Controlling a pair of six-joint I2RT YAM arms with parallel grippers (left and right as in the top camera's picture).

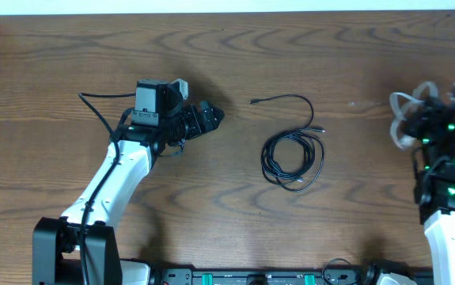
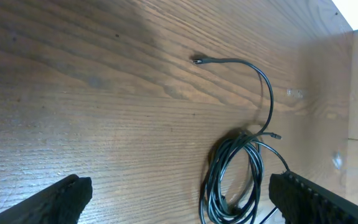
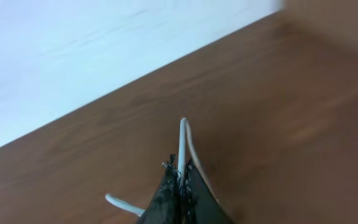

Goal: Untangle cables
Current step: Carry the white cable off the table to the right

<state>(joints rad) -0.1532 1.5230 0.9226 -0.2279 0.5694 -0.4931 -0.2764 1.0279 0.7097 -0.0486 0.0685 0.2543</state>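
1. The left end effector (image 2: 179,186) hovers low over the desk (image 1: 211,206) with its two fingers (image 2: 66,199) spread wide apart, and nothing sits between them
2. The black cable (image 2: 240,140) lies flat on the desk near the middle, ahead of the left end effector and apart from it
3. Most of that cable is wound into a loose coil of several overlapping loops
4. One free tail leaves the coil, arcs up and round towards the far side of the desk and ends in a small plug (image 2: 197,60) lying on bare wood
5. A second short end with a small plug pokes out at the top of the coil, just beside the arc
6. The right end effector (image 3: 180,180) is at the far right of the desk, well apart from the black coil, with its fingers pressed together
7. It pinches the white cord (image 3: 182,140), which rises as a narrow loop out of the closed tips, with another stretch of it trailing out to the lower left
8. From overhead, the white cord shows as pale loops bunched around the right end effector, clear of the black cable
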